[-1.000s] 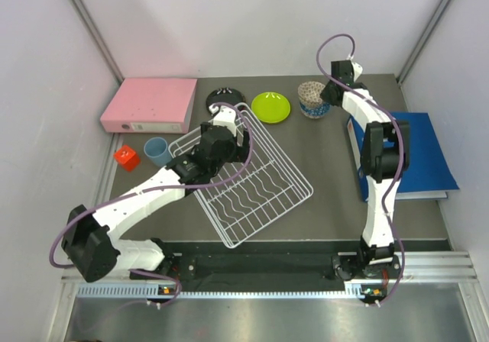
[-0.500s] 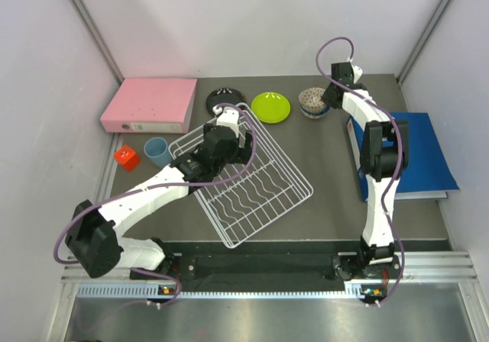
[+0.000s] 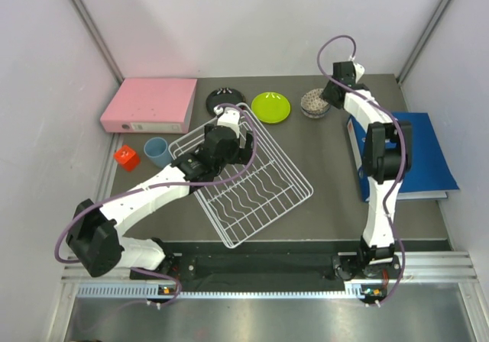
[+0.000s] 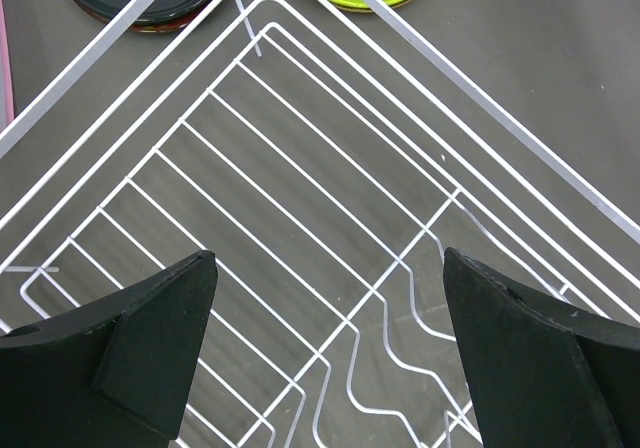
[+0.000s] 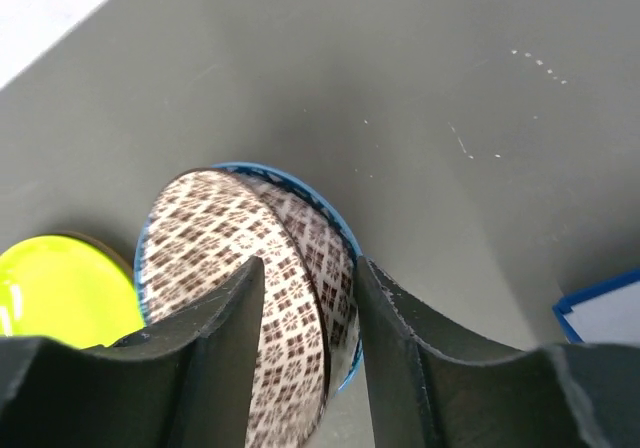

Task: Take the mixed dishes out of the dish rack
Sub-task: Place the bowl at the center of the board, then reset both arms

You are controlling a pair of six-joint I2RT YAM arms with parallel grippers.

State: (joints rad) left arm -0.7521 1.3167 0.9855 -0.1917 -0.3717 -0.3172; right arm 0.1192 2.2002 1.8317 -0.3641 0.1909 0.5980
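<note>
The white wire dish rack [image 3: 256,193] lies at an angle mid-table with nothing in it. My left gripper [image 3: 229,122] hovers over its far corner, open, wires showing between the fingers [image 4: 330,348]. At the back right, a beige patterned bowl [image 5: 220,258] sits nested inside a blue patterned bowl [image 5: 300,183]. My right gripper [image 5: 310,268] straddles their near rim, one finger inside and one outside, jaws parted with a gap. The lime green plate [image 3: 271,107], a dark plate [image 3: 225,96] and the pale blue cup [image 3: 157,151] rest on the table.
A pink binder [image 3: 150,104] lies at the back left, with a small red cube [image 3: 127,157] in front of it. A blue binder [image 3: 416,155] lies along the right side, beside the right arm. Walls close in on three sides.
The beige bowl came down into the blue bowl on the table. My right jaws widened off the rim. The left gripper shifted slightly over the rack corner.
</note>
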